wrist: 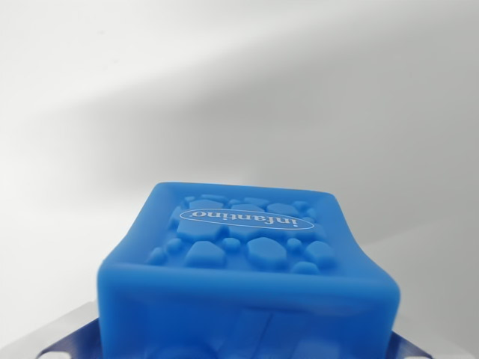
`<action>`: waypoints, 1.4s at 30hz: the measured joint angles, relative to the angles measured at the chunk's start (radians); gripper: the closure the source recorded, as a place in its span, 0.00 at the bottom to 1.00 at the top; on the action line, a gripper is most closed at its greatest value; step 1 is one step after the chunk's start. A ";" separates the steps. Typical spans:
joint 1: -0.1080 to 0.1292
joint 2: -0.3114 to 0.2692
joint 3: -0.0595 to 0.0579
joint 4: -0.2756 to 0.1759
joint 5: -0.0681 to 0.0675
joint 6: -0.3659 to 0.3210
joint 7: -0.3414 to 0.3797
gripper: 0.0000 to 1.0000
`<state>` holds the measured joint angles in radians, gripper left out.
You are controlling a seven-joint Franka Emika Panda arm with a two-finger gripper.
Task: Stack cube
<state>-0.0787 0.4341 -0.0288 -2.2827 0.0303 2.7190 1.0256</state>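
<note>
White surface (239, 82) is filling the whole upper part of the wrist view, plain and featureless, with a soft grey shadow band running diagonally from lower left to upper right.

Blue cube (251, 273) is sitting at bottom centre, very close to the camera, and running off the bottom edge. It's looking like soft rubbery plastic, with rounded edges and bowed sides. The face turned toward the camera is carrying a recessed panel.

Pebble relief (258, 243) is covering that panel: raised irregular bumps, larger ones toward the near edge, smaller ones around the rim.

White logo oval (245, 219) is lying across the far part of the panel, reading "infantino", upside down as seen from this camera.

Gripper (247, 345): only small bits are showing. Pale metal-looking corners are poking out at the wrist view's lower left (63, 340) and lower right, just beside the cube's lower flanks. The fingertips themselves are hidden behind the cube, so it isn't possible to tell whether the claw is closed on the cube or standing open around it.

No second cube is showing. Whether the blue cube is resting on the surface or being lifted clear isn't readable here.
</note>
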 joint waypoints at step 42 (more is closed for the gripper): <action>0.094 -0.140 0.016 -0.042 -0.020 -0.096 -0.007 1.00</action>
<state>0.0155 0.2945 -0.0128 -2.3248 0.0107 2.6231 1.0187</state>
